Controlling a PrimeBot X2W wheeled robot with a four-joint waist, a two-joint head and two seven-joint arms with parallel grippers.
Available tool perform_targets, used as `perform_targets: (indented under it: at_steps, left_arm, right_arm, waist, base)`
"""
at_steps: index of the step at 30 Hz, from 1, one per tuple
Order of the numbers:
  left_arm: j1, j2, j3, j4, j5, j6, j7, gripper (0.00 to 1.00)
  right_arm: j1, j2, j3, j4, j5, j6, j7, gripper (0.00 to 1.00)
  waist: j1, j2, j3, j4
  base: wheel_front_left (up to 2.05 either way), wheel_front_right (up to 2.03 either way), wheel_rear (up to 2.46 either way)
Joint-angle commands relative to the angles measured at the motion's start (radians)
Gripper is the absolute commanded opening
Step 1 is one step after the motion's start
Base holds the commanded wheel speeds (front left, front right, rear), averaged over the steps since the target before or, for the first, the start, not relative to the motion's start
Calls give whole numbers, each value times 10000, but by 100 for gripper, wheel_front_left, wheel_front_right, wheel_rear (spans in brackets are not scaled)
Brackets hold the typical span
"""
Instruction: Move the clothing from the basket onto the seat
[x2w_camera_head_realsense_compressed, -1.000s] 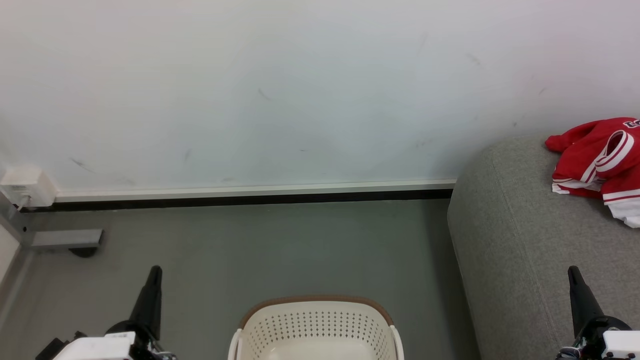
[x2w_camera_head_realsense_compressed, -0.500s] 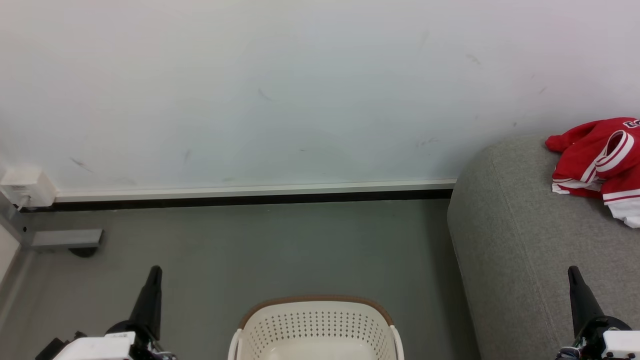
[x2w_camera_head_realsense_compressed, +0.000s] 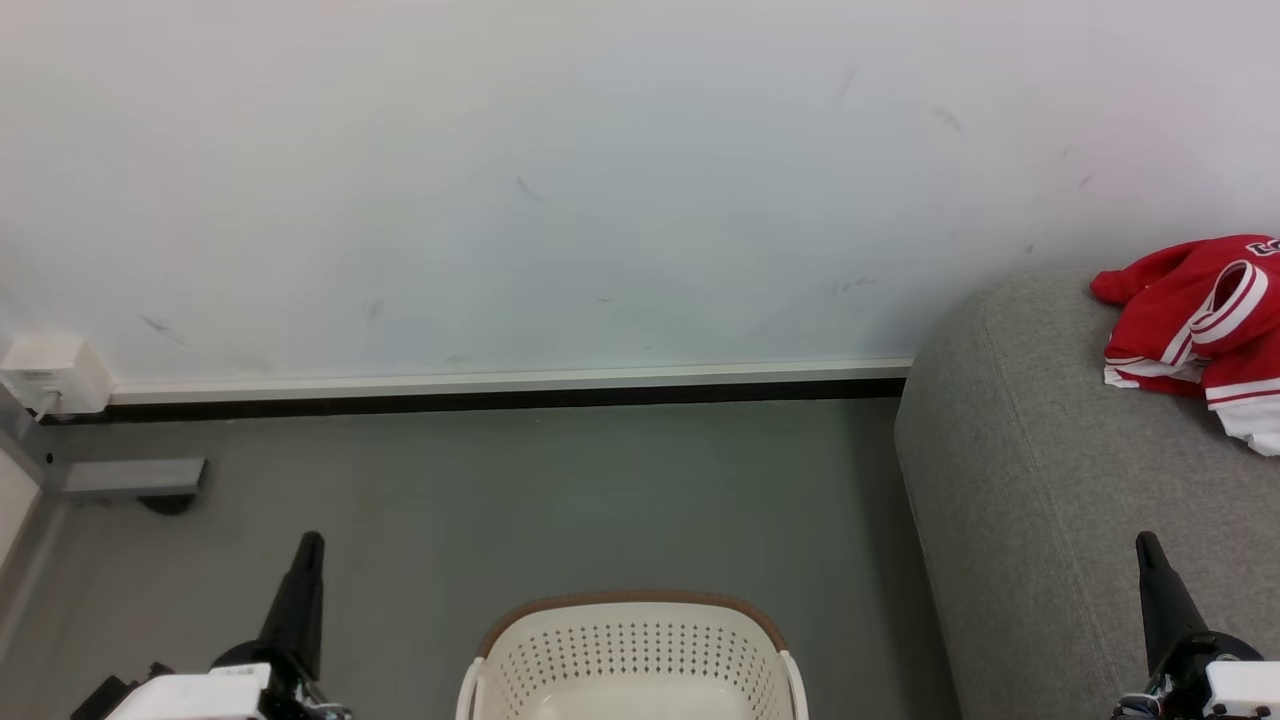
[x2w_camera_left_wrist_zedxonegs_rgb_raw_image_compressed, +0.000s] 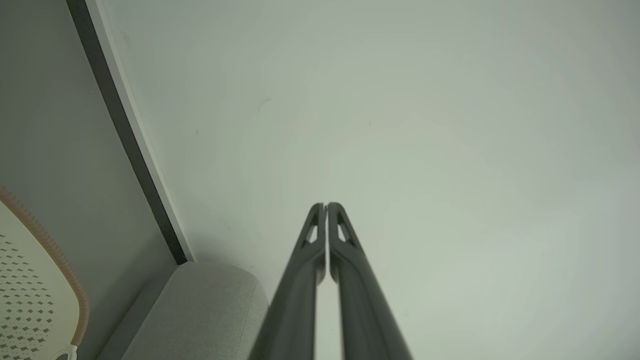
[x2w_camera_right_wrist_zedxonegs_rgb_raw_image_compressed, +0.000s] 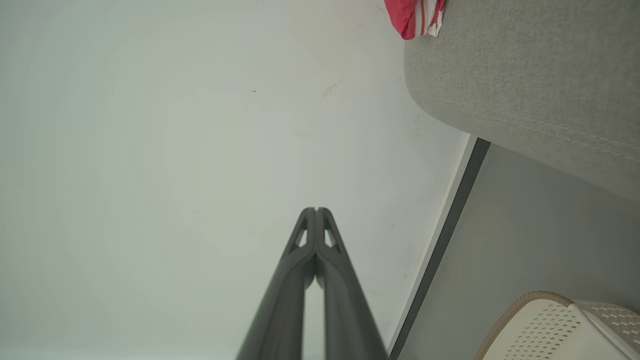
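Grey floor and pale wall fill the head view: the clothing (x2w_camera_head_realsense_compressed: 1180, 320) lies crumpled on the seat (x2w_camera_head_realsense_compressed: 1040, 480), at its wall end, with the basket (x2w_camera_head_realsense_compressed: 630, 650) on the floor beside the seat. I judge it soft, light and limp; a bunched fold or striped cuff suits gripping. Its long axis runs from the seat's wall end frontward. In the 2 wrist views, left tool (x2w_camera_left_wrist_zedxonegs_rgb_raw_image_compressed: 326, 206) and right tool (x2w_camera_right_wrist_zedxonegs_rgb_raw_image_compressed: 316, 210) are pressed together, holding nothing

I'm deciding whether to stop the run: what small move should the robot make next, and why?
Probably none beyond tipping the head down to check the basket: the jersey already lies on the sofa, the basket's visible part looks empty, and the left gripper and right gripper are shut, holding nothing.
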Motion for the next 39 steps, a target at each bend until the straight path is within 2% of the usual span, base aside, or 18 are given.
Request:
perform_targets:
  at_steps: [1,39]
  left_arm:
    - [-72,20,20,-42,-140,-53,37,0]
    - [-72,20,20,-43,-140,-54,36,0]
  right_arm:
    - [-125,4,-38,-54,25,-21,24,0]
    - [-125,4,-37,-53,25,-21,23,0]
  waist:
    - [0,-1,0,0]
    - [0,-1,0,0]
  base:
    - [0,0,0]
    - [0,0,0]
